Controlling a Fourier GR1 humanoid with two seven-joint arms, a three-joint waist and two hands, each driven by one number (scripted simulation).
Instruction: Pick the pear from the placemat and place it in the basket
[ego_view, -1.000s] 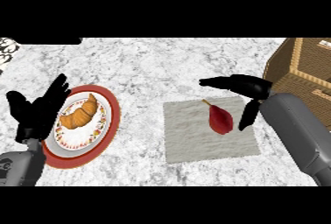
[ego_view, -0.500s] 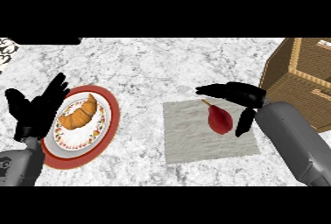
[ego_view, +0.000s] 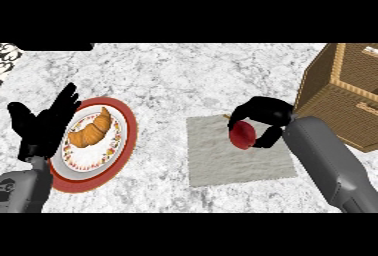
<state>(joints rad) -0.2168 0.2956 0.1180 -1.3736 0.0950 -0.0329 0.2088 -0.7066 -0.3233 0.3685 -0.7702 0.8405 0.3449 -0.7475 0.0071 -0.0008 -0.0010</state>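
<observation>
We see our black right hand (ego_view: 264, 120), open a moment ago, now curled round the dark-red pear (ego_view: 242, 134) on the grey cloth placemat (ego_view: 236, 160), so lifting the pear comes next.

The place was a home kitchen or dining spot, set as for a meal. The table (ego_view: 170, 75) had a pale, grey-veined marble top, the sort used for kitchen worktops. On it stood a white plate (ego_view: 92, 147) with a broad red rim and a patterned inner border, bearing a golden croissant (ego_view: 92, 130). Near it lay a light grey cloth placemat (ego_view: 232, 160) with a red pear (ego_view: 242, 134) over it, and a woven wicker basket (ego_view: 343, 92) stood at the table's right side.
</observation>
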